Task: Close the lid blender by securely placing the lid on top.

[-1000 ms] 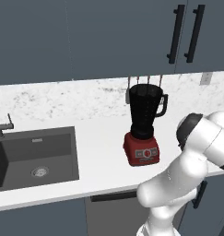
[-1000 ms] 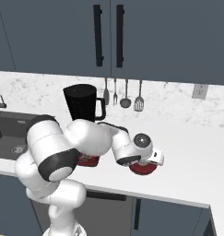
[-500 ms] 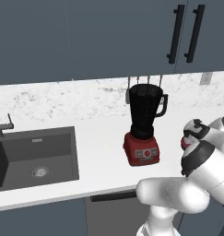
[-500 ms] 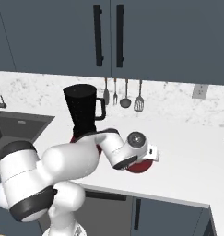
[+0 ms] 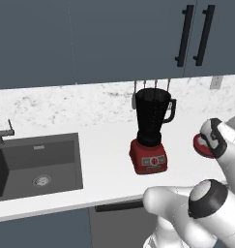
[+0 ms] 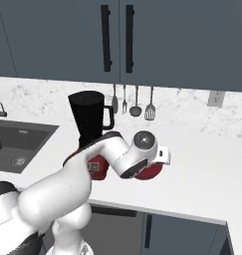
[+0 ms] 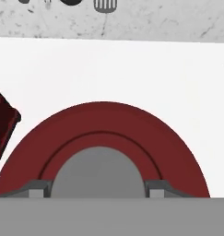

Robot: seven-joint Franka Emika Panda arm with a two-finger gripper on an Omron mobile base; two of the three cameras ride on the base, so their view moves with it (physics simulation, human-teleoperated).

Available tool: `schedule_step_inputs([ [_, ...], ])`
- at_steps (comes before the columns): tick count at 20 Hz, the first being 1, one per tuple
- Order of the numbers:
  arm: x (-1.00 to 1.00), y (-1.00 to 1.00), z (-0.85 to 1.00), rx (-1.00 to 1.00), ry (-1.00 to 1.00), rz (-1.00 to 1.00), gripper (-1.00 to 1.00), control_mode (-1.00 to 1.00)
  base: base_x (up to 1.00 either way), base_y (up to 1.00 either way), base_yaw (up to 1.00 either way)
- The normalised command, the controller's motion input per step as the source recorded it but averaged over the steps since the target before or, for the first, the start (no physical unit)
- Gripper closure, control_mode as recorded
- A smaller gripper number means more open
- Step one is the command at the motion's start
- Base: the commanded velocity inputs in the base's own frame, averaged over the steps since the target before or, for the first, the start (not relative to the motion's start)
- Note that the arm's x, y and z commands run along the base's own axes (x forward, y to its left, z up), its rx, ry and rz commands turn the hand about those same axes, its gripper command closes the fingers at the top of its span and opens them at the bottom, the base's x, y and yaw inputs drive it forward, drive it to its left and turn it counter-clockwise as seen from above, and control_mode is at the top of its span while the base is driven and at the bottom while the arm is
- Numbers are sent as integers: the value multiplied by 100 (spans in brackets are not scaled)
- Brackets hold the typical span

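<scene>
Moved further since the earlier frame, the gripper [image 7: 96, 192] has its jaws closed on the knob of the lid [image 7: 109, 138], which is held above the tabletop [image 5: 104, 164] right of the uncovered blender [image 5: 150, 131]; seating remains.

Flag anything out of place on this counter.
The lid is held above the counter beside the blender, whose jar stands open on top. The tool hangs right over the lid. Nothing looks spilled or damaged.
</scene>
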Motion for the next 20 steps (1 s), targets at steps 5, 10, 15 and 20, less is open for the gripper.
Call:
schedule_step_inputs([
  [5,-21,0,89,0,0,3,100,-100,0,0,0],
  [10,-17,3,81,0,-2,5,100,-100,0,0,0],
  [15,-20,17,66,0,-9,5,100,-100,0,0,0],
  [20,-18,31,50,0,-19,7,100,-100,0,0,0],
])
